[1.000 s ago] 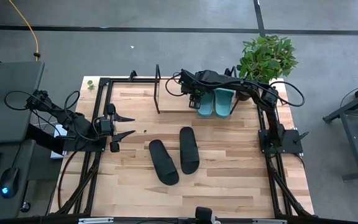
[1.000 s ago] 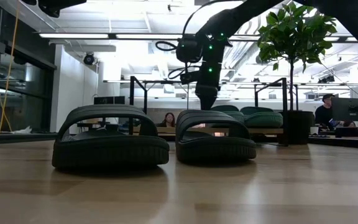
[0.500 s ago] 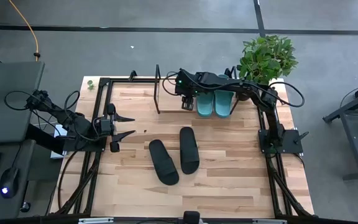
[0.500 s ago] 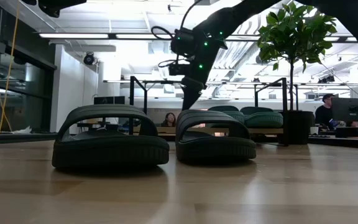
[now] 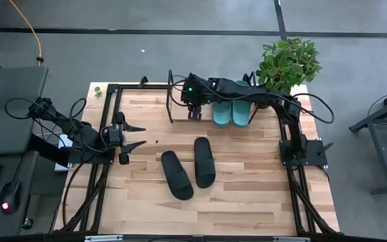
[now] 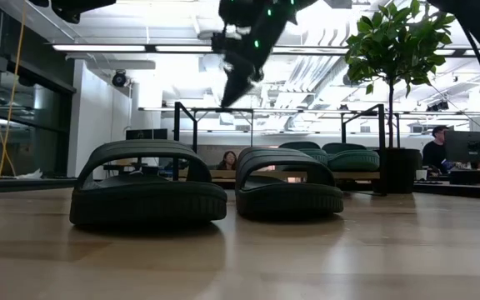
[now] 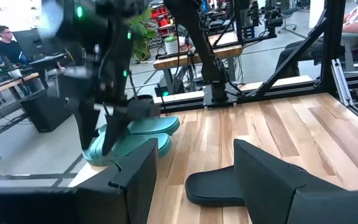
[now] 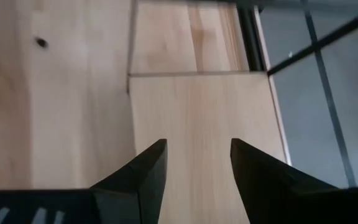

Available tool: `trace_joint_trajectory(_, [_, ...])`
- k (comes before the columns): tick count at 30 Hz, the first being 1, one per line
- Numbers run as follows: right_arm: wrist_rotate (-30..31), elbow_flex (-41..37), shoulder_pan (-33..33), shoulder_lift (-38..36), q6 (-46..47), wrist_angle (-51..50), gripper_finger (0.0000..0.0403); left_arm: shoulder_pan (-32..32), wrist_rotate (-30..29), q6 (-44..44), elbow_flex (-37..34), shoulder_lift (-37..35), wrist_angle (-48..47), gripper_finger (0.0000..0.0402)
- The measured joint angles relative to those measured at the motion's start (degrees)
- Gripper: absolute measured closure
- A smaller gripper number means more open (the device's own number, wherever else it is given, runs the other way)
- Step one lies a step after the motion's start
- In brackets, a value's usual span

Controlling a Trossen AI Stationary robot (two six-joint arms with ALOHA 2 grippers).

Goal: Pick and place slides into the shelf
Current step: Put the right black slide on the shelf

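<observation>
Two teal slides (image 5: pixel 231 111) lie side by side on the right half of the shelf (image 5: pixel 183 113), soles on its wooden board. Two black slides (image 5: pixel 177 175) (image 5: pixel 205 161) rest flat on the table's middle; the low view shows them close up (image 6: pixel 148 187) (image 6: pixel 288 183). My right gripper (image 5: pixel 195 111) hangs open above the shelf board's bare left half (image 8: pixel 197 106), just left of the teal pair, slanting down with nothing between its fingers (image 8: pixel 197 146). My left gripper (image 5: pixel 137 134) waits open at the table's left edge, pointing level toward the slides (image 7: pixel 194 155).
A potted plant (image 5: pixel 287 64) stands at the far right corner behind the shelf. Black tube frames (image 5: pixel 109 121) run along the table's left and right sides. The shelf's black end upright (image 5: pixel 170 94) stands close to my right gripper. Bare wood lies near the front edge.
My right gripper has risen from beside the teal slides and swung toward the table's left along the shelf, tipping to a shallower slant. It has stayed open. The teal slides have kept their place on the board.
</observation>
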Motion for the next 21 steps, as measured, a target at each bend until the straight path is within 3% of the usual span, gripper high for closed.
trace_joint_trajectory(9, [1.36, 7.91, 4.04, -0.09, 0.68, -8.51, 0.0236, 0.01, 0.0, -0.29, 0.0, 0.0, -0.5, 0.0208])
trace_joint_trajectory(21, [1.48, 8.21, 7.94, -0.13, 4.68, -14.79, 0.0236, 0.02, 0.0, -1.03, 0.0, 0.0, -1.27, 0.0208])
